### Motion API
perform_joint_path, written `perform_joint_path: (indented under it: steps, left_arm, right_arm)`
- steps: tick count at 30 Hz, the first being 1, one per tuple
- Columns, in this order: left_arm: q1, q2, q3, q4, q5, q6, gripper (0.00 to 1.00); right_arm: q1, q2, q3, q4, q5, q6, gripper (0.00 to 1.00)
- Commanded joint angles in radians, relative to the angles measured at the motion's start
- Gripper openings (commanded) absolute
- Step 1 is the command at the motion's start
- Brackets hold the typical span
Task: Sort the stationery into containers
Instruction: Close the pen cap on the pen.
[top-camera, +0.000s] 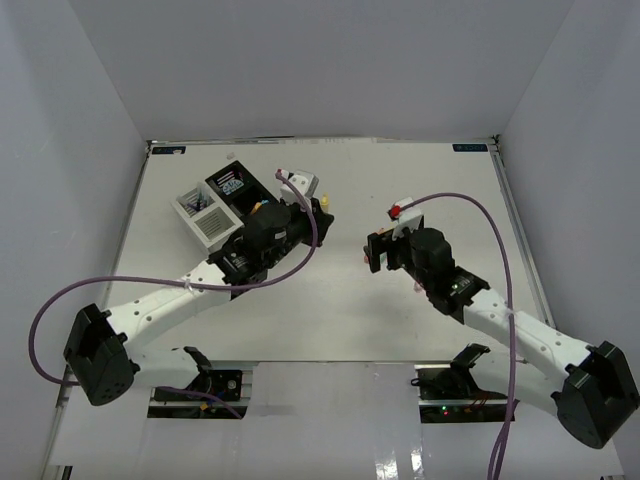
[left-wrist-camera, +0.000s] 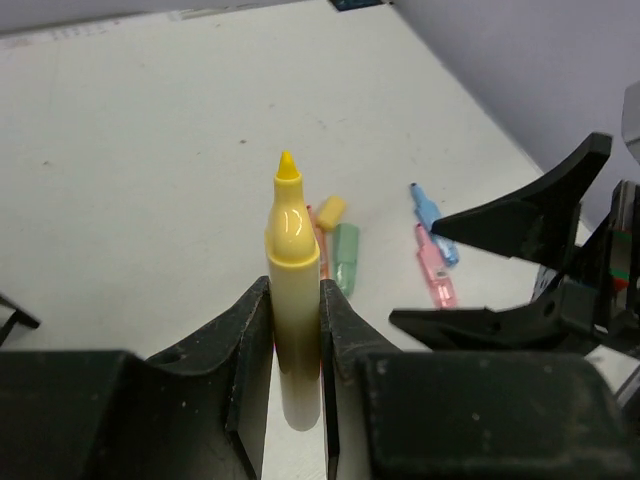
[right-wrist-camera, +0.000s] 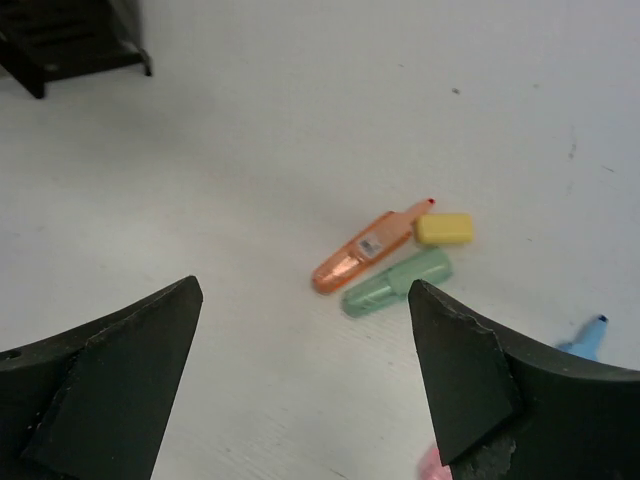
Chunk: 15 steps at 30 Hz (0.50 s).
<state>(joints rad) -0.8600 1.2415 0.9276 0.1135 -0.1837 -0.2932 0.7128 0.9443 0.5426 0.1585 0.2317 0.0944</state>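
Note:
My left gripper (left-wrist-camera: 295, 325) is shut on an uncapped yellow highlighter (left-wrist-camera: 292, 250) that points away over the table; in the top view this gripper (top-camera: 312, 216) is just right of the containers (top-camera: 205, 215). A yellow cap (right-wrist-camera: 444, 229), an orange highlighter (right-wrist-camera: 365, 250) and a green highlighter (right-wrist-camera: 395, 282) lie together on the table, with a blue one (right-wrist-camera: 587, 336) and a pink one (left-wrist-camera: 436, 272) near them. My right gripper (right-wrist-camera: 303, 300) is open and empty above them; in the top view it (top-camera: 373, 250) faces the left gripper.
A black compartment (top-camera: 235, 185) holds the round blue-white tub (top-camera: 232, 186); the white compartments (top-camera: 198, 212) stand to its left. A black compartment's corner (right-wrist-camera: 70, 40) shows at the top left of the right wrist view. The right gripper's fingers (left-wrist-camera: 520, 215) show in the left wrist view.

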Motion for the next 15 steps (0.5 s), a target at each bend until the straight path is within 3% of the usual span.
perform_joint_path:
  steps: [1,7,15]
  left_arm:
    - [0.027,-0.03,0.092,-0.269,-0.023,0.019,0.0]
    - [0.05,-0.066,0.159,-0.468,0.042,0.083,0.0]
    - [0.165,-0.201,0.021,-0.462,0.171,0.184,0.0]
  right_arm:
    - [-0.076,0.11,0.161,-0.172,0.035,-0.09,0.91]
    - [-0.236,0.351,0.379,-0.353,-0.166,-0.22,0.95]
    - [-0.285,0.625,0.706,-0.569,-0.313,-0.579,0.94]
